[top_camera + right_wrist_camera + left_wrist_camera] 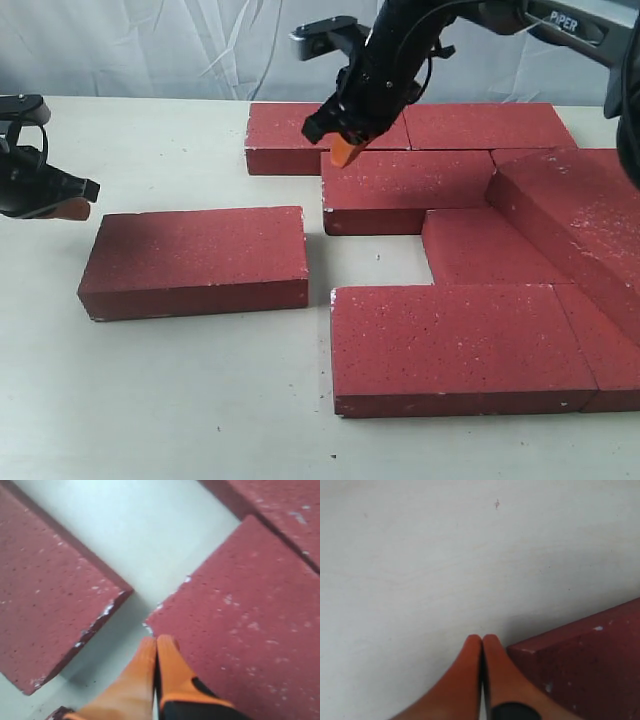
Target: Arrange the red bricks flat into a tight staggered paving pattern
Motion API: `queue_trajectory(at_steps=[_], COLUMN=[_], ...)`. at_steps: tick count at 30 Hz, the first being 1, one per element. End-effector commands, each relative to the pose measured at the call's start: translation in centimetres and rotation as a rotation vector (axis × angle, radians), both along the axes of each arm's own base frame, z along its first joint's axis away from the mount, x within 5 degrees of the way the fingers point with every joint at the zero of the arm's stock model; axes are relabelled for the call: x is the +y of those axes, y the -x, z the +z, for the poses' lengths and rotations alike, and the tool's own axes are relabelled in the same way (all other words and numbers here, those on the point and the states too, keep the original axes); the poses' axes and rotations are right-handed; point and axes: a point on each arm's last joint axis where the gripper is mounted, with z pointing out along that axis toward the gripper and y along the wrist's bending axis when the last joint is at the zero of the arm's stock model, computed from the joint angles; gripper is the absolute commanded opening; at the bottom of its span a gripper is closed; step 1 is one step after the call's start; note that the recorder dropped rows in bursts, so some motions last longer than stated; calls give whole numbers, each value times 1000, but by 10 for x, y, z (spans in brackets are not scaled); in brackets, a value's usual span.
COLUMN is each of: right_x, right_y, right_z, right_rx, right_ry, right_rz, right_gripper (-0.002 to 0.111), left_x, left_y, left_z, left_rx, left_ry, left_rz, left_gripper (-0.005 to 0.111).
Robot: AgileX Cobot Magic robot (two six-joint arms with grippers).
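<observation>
Several red bricks lie on the white table [180, 400]. One loose brick [195, 260] lies flat, apart at the left. The others sit grouped at the right, and one brick [580, 215] leans tilted on its neighbours. My right gripper [345, 152] is shut and empty, its orange tips in the air above the near left corner of the middle brick [410, 185]. The right wrist view shows the same tips [157, 641] above that brick's corner [240, 630], with another brick [45, 595] across a gap. My left gripper [72, 208] is shut and empty, just left of the loose brick [585, 665].
A gap of bare table [375, 255] lies between the loose brick, the middle brick and the large front brick [455, 345]. A pale cloth backdrop [150, 45] hangs behind the table. The right arm [560, 25] reaches in from the upper right.
</observation>
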Motion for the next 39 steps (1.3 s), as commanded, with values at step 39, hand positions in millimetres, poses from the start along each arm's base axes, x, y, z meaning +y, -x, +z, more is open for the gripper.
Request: queue_trajectory(at_steps=[39], right_x=[19], right_y=[-5], right_z=[-74], right_rx=[-171], right_ry=[64], right_rz=[11], right_gripper=[-1], left_x=[1], left_y=[-1], left_z=[4], left_rx=[-13], left_ry=[13], left_rz=[14], left_gripper=[0])
